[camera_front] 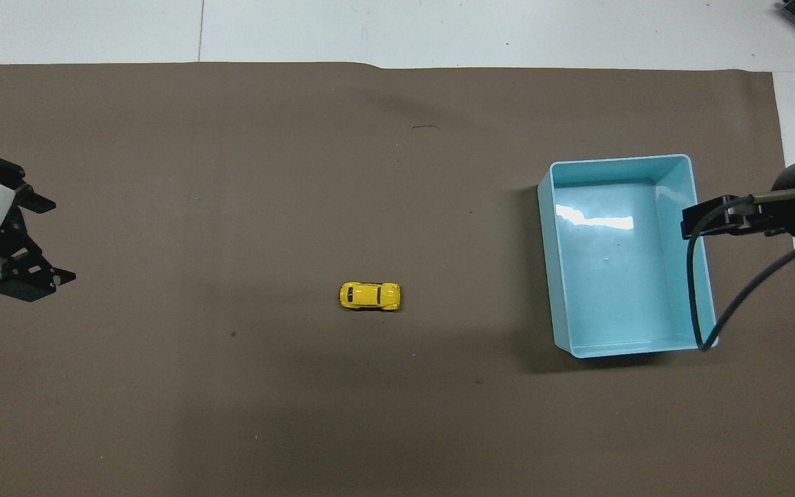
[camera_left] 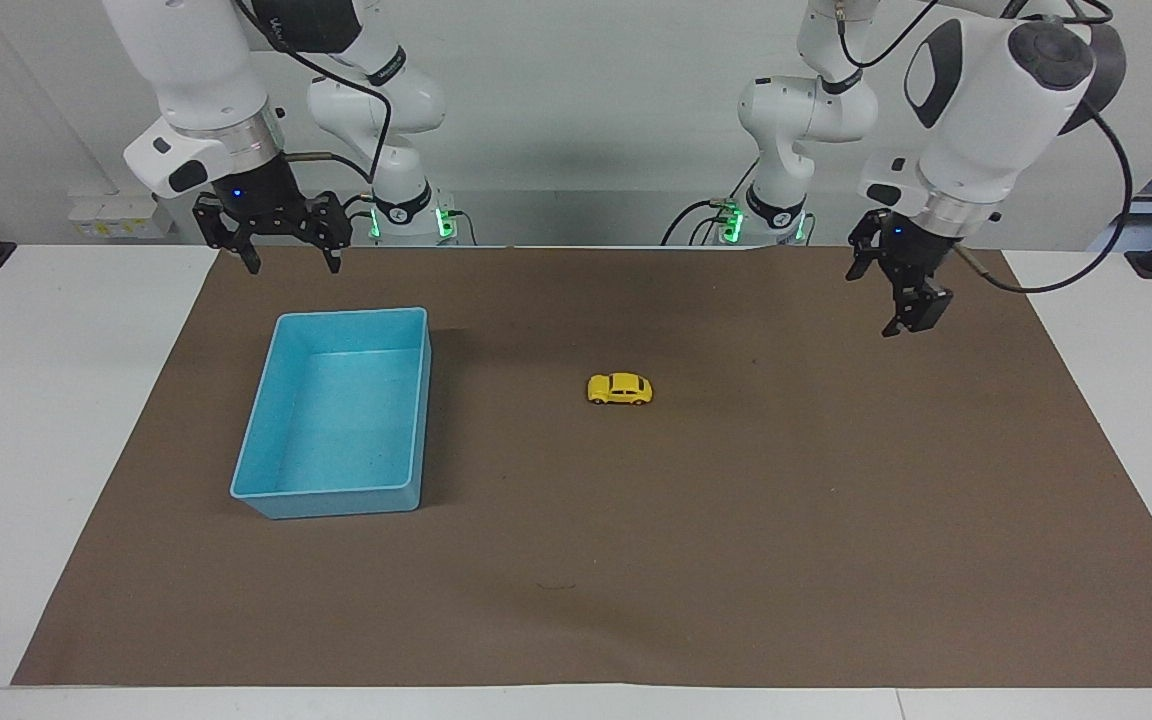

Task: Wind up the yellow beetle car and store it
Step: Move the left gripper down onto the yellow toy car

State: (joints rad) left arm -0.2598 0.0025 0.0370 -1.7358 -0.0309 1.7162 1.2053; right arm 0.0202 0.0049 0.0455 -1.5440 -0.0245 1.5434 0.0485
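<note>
The yellow beetle car (camera_left: 620, 388) stands on its wheels near the middle of the brown mat; it also shows in the overhead view (camera_front: 370, 295). My left gripper (camera_left: 881, 300) is open and empty, up in the air over the mat toward the left arm's end, well apart from the car; it also shows in the overhead view (camera_front: 63, 241). My right gripper (camera_left: 293, 262) is open and empty, raised over the mat's edge by the blue bin, and waits.
An empty light blue bin (camera_left: 424, 400) sits on the mat toward the right arm's end; it also shows in the overhead view (camera_front: 556, 276). The brown mat (camera_left: 736, 550) covers most of the white table.
</note>
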